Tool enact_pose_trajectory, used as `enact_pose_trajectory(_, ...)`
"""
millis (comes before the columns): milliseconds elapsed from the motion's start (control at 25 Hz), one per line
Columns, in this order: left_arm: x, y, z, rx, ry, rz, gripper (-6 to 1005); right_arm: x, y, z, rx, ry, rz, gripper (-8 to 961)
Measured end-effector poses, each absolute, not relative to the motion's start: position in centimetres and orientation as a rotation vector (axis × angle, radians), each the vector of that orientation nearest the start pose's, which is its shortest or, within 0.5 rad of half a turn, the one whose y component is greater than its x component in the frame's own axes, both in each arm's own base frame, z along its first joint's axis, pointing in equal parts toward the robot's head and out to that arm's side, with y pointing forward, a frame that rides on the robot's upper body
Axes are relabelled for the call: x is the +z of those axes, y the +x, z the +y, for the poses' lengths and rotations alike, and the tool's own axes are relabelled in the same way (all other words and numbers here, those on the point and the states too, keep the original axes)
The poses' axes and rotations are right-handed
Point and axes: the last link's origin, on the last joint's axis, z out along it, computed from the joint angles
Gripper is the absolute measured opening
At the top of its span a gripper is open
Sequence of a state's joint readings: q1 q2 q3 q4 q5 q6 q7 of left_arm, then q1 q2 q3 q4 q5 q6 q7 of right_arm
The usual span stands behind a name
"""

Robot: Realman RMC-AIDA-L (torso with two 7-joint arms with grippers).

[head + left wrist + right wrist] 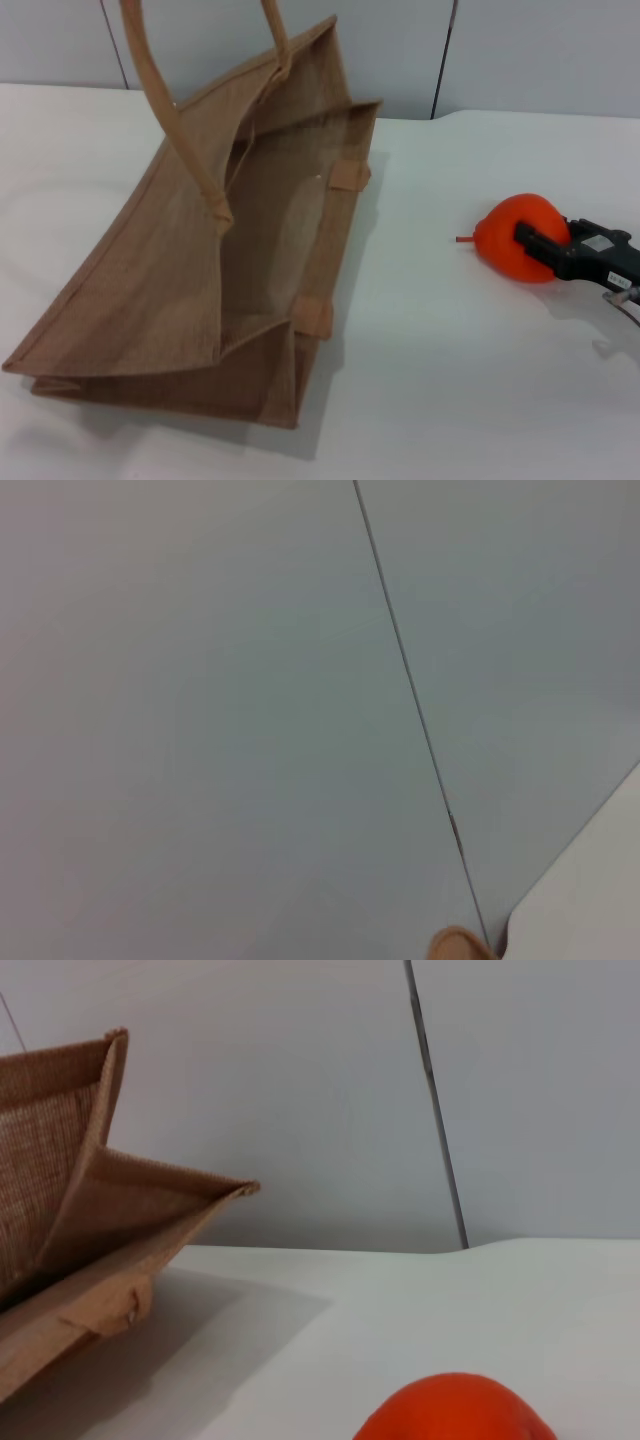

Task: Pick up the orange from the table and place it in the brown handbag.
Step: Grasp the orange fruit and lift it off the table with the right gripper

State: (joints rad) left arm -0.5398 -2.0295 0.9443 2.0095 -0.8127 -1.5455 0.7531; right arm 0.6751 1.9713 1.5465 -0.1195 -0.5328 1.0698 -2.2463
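The orange (503, 248) lies on the white table (450, 390) at the right, its thin stem pointing towards the bag. My right gripper (527, 240) reaches in from the right edge and is closing on the orange, with one black finger (538, 247) across its near side. The orange's top also shows in the right wrist view (455, 1412). The brown handbag (190, 270) stands open and leaning at the left, its mouth facing the orange. Its handles (180, 130) rise out of the top of the head view. My left gripper is not in view.
A grey panelled wall (520, 50) runs behind the table's far edge. A tip of tan handle (458, 946) shows in the left wrist view. The bag's open corner (90, 1220) shows in the right wrist view. Bare tabletop lies between bag and orange.
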Motion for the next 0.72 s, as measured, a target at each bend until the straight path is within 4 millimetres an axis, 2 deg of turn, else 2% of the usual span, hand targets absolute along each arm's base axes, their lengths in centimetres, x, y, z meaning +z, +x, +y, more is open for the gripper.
enact_pose_trajectory(400,17.7,-8.3,34.7,-0.202,-2.240,-0.300,128,-3.3,31.4,36.3,0.665,-2.192,0.868,504)
enact_pose_trajectory(720,17.7,-8.1,34.7,-0.203,-2.240,-0.294,128,-2.9,28.8,37.7,0.754,-2.247,0.752,434)
